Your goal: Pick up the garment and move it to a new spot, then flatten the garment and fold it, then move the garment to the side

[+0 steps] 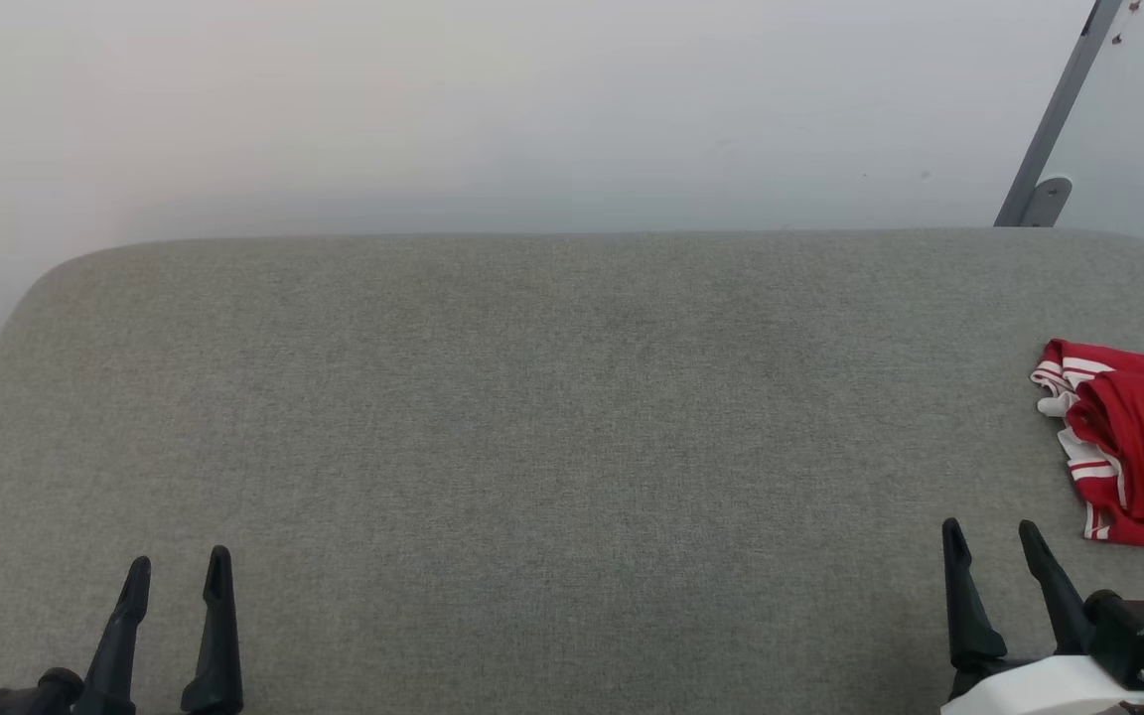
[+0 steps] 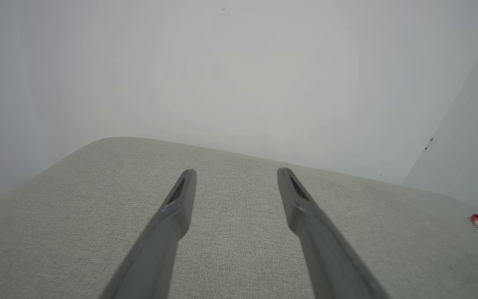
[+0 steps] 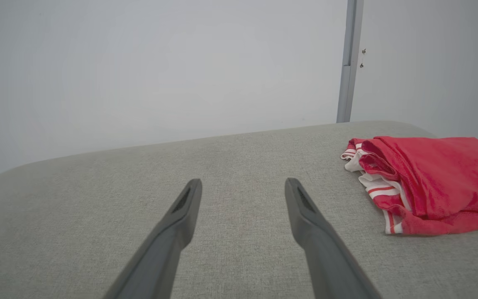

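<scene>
Garment (image 1: 1143,447) is seen roughly folded at 3 o'clock on the counter (image 1: 532,417). Left claw (image 1: 180,561) at 7 and right claw (image 1: 989,528) at 5 are spread wide, empty. Task is judged either done or unstarted.

Red garment (image 1: 1143,437) with red-and-white striped trim, folded in a bundle, at far right edge.

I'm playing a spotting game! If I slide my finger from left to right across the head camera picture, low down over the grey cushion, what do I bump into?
left gripper → right gripper → red jersey, lying bunched at the picture's right edge.
</scene>
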